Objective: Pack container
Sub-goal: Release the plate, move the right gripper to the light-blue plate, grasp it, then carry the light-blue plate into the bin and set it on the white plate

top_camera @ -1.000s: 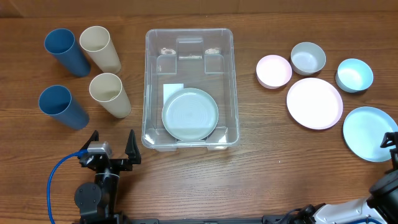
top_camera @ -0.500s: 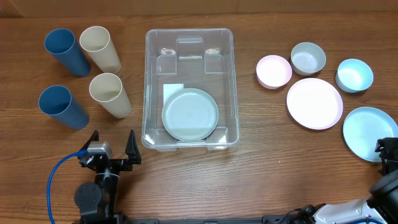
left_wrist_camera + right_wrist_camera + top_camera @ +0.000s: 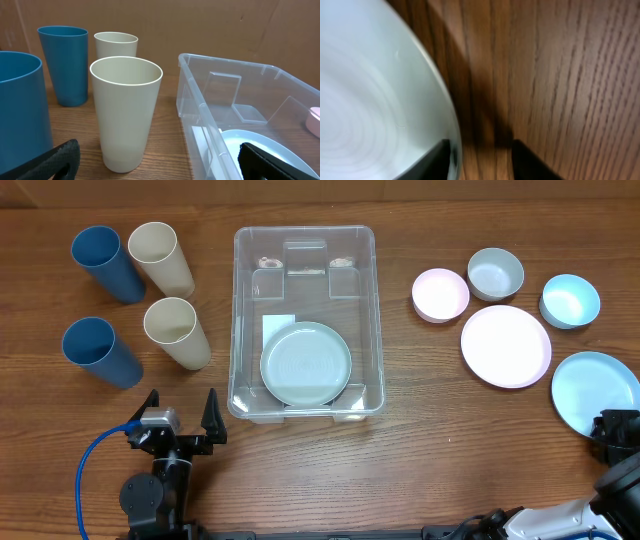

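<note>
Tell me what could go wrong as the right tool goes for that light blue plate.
1. The right tool is open across the rim of the light blue plate, rim close to one finger; closing may only nip the edge, so the plate could slip or tip.
2. The pink plate lies close beside it; dragging the blue one might nudge it.
3. The container already holds a pale green plate; a tilted drop could clatter onto it.

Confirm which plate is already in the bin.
The pale green plate, flat on the bin floor. The pink plate and blue plate sit outside, on the table.
</note>
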Controlling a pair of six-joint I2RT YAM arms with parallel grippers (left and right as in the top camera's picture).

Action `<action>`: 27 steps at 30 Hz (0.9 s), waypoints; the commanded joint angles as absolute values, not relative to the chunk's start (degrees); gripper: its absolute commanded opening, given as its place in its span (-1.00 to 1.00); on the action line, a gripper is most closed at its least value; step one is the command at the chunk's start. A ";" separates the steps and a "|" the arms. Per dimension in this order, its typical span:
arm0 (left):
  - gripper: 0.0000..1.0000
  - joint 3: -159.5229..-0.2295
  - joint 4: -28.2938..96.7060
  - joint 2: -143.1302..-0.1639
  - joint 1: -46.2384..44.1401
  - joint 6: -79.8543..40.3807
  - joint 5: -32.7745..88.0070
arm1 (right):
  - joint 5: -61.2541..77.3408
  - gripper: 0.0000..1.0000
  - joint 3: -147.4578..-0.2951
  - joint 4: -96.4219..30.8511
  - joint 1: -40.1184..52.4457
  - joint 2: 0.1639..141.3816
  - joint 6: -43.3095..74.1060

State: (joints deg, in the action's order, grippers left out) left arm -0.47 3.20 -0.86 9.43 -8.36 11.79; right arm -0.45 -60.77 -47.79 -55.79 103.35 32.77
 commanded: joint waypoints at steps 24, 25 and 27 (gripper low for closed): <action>1.00 -0.27 3.18 -0.32 9.74 -7.27 11.88 | 9.26 -0.92 -86.96 -66.39 -55.83 102.87 31.09; 1.00 -0.27 3.18 -0.32 9.74 -7.27 11.88 | 10.85 -0.92 -88.51 -67.22 -55.81 102.87 31.05; 1.00 -0.27 3.18 -0.32 9.74 -7.27 11.88 | 14.00 -0.93 -91.22 -68.53 -55.44 102.76 30.15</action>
